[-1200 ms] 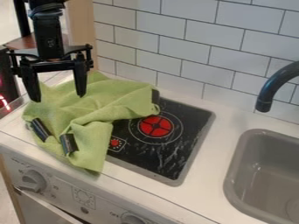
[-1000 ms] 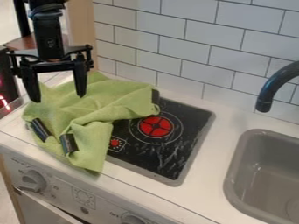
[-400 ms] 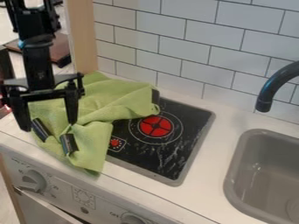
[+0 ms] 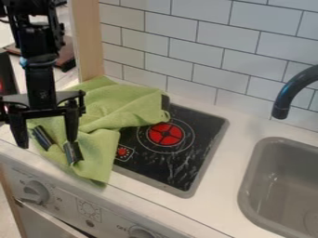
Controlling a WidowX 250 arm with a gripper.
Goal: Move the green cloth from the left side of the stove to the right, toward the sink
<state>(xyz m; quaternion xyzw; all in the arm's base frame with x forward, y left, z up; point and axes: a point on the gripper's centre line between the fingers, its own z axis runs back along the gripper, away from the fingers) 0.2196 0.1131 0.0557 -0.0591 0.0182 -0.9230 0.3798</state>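
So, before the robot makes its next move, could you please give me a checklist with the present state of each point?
1. Gripper open: ok, fingers apart.
2. Green cloth spread flat: not ok, it lies in folds.
3. Cooktop uncovered: not ok, the cloth lies over part of it.
4. Fingertips clear of the cloth: cannot tell.
5. Tap and sink away from the gripper: ok, both are at the picture's right.

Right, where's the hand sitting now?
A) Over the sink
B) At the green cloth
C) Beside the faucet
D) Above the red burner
B: the hand is at the left end of the green cloth in view, fingers spread, with the red burner off to the right.
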